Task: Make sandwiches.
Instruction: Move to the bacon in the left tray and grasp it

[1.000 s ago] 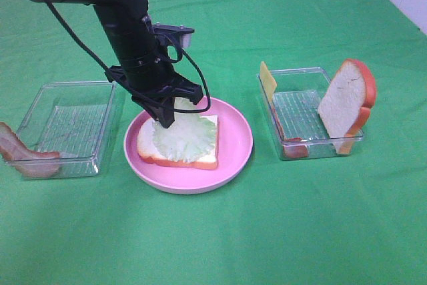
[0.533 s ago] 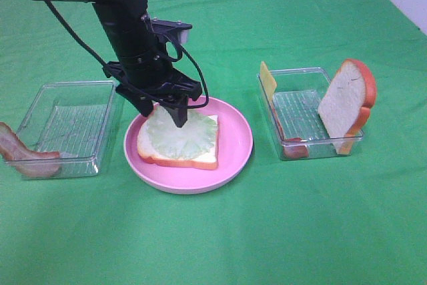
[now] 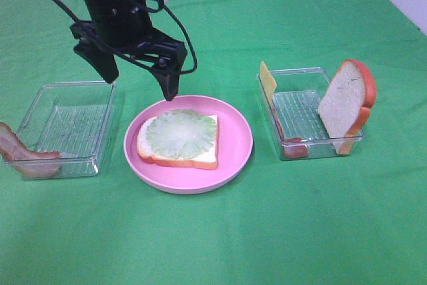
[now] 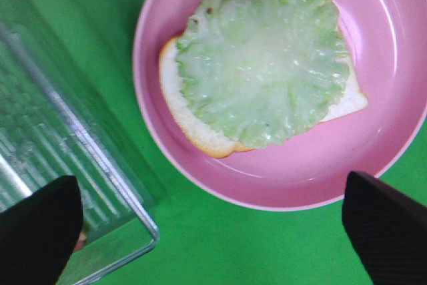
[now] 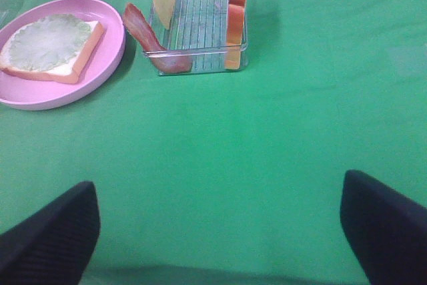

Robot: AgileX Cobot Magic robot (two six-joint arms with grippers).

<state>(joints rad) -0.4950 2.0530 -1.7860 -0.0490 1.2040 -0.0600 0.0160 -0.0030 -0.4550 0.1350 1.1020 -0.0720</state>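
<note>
Sandwich, state: one layer pair assembled. A white bread slice [image 3: 168,158] with orange-brown crust lies flat in the pink plate [image 3: 235,143], with a pale green lettuce leaf [image 3: 181,133] spread flat on it and covering most of its top. The plate stands on the green cloth [image 3: 267,231], between two clear trays.

Remaining parts:
- The second bread slice [image 3: 343,105] stands on edge at the far-right end of the right tray [image 3: 303,115]. Whether it is inside or outside the wall I cannot tell.
- A yellow cheese square [image 3: 267,81] stands upright at that tray's plate-side wall.
- A bacon strip [image 5: 150,41] leans on the same wall, low down.
- Another bacon strip [image 3: 23,155] rests against the near-left corner of the left tray [image 3: 67,125].

The left gripper [image 3: 139,86] hangs clear above the gap between left tray and plate. Its jaws are spread wide, holding nothing and touching nothing. In the left wrist view both fingers [image 4: 383,228] sit far apart.

The right gripper [image 5: 220,231] shows only in its wrist view, over bare cloth and well away from the right tray. Its fingers are wide apart with nothing between them.
</note>
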